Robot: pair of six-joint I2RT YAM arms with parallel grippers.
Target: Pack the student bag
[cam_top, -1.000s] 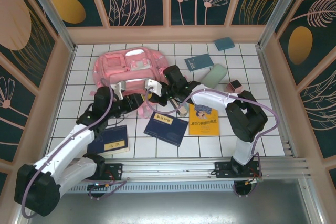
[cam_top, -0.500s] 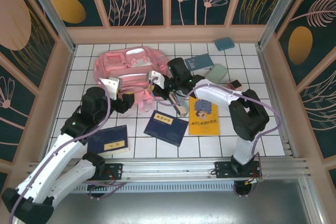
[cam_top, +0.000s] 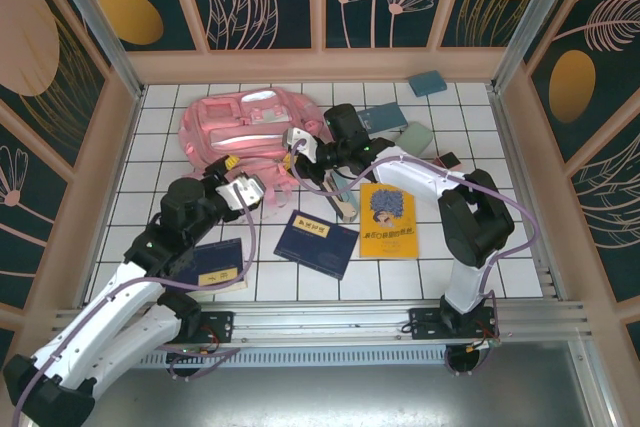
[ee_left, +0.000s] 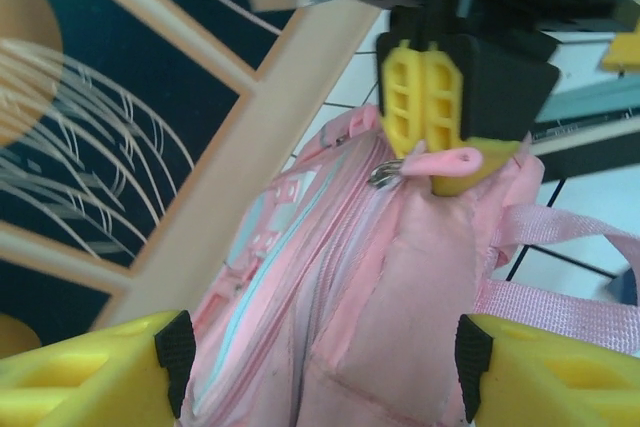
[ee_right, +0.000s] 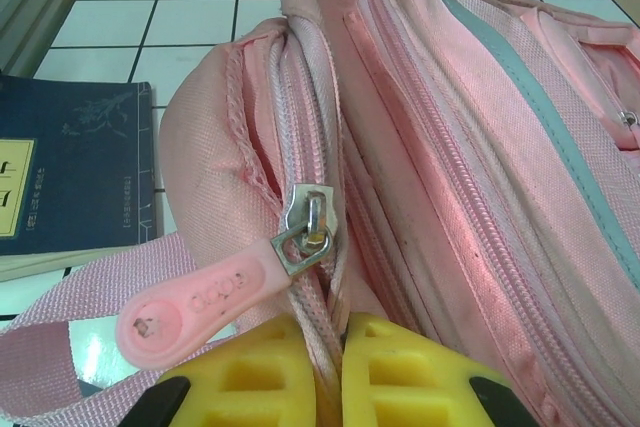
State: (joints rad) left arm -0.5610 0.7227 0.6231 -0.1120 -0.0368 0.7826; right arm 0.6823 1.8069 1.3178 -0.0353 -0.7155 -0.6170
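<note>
Packing looks barely begun. The large pink fabric student bag (cam_top: pixel 245 127) lies flat at eleven o'clock on the white tiled table (cam_top: pixel 500 257). The right gripper (ee_right: pixel 335 367) has its yellow fingers pressed together on the bag's zip seam, just beside the pink rubber zip pull (ee_right: pixel 195 312). The left gripper (ee_left: pixel 320 357) has its fingers wide apart and empty, facing the bag's end. At five o'clock from the bag, a dark blue book (cam_top: pixel 316 243) and a yellow paperback (cam_top: pixel 388 222) lie unpacked. The arms hide how far the zip is open.
</note>
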